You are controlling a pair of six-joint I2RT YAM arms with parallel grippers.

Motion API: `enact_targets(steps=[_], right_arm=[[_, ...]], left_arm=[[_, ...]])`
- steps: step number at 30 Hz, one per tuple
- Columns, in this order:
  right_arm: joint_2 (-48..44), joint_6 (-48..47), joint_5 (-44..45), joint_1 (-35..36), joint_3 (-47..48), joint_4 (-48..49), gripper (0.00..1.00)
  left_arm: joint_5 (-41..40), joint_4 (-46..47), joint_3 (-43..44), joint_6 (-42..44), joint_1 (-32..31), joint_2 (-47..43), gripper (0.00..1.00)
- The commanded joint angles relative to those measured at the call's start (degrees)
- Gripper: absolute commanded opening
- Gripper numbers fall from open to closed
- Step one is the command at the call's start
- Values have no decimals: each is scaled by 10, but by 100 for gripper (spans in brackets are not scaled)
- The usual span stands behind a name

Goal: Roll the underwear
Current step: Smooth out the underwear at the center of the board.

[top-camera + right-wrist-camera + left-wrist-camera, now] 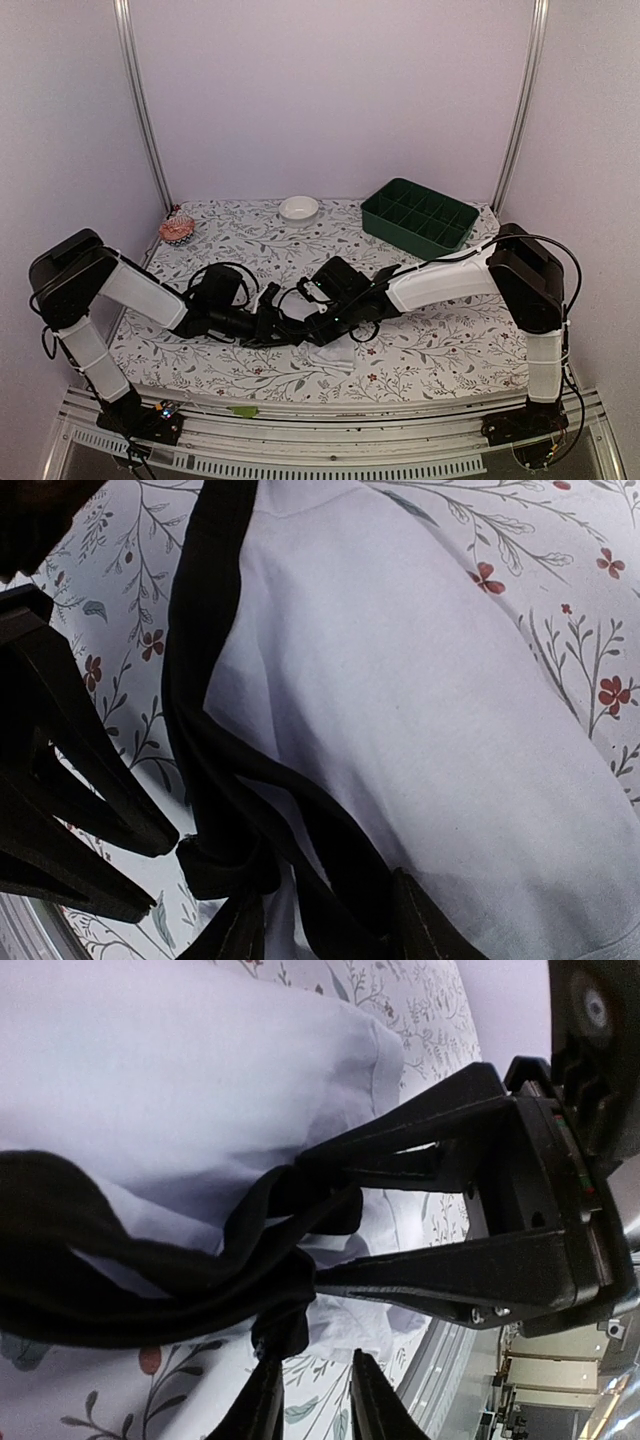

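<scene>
The underwear (338,352) lies bunched near the table's front middle, white with black bands. In the right wrist view its white cloth (420,680) fills the middle of the frame, and a black band runs down between the fingers of my right gripper (325,890), which is shut on it. The left wrist view shows the same grip, with the right gripper (310,1222) clamped on black band and white cloth (200,1080). My left gripper (315,1358) stands narrowly open, with tablecloth showing between its fingers. A black fabric lump (285,1325) touches one fingertip. The two grippers (300,327) meet tip to tip.
A green compartment tray (420,215) sits at the back right, a small white bowl (298,207) at the back middle, and a pink round object (177,230) at the back left. The table's front edge (330,400) runs just below the underwear.
</scene>
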Motion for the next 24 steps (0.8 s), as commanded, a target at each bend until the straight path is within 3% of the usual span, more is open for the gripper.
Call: enact_targets(steps=[1,11,16,20,24], right_arm=[[-12,10,-18,-2,-13,0,44],[-14,13,-22,-2,-15,5,44],[-14,13,-22,-3,-23,5,43],[-13,13,-24,-3,-24,7,43],[-13,11,-24,-3,-23,6,43]], left_arm=[[20,31,17,3,-13,23,23],[0,-14,11,5,-14,21,7],[-52,-75,13,16,-14,-1,30],[-45,-69,27,19,-16,16,33],[-25,-40,41,19,-20,34,31]])
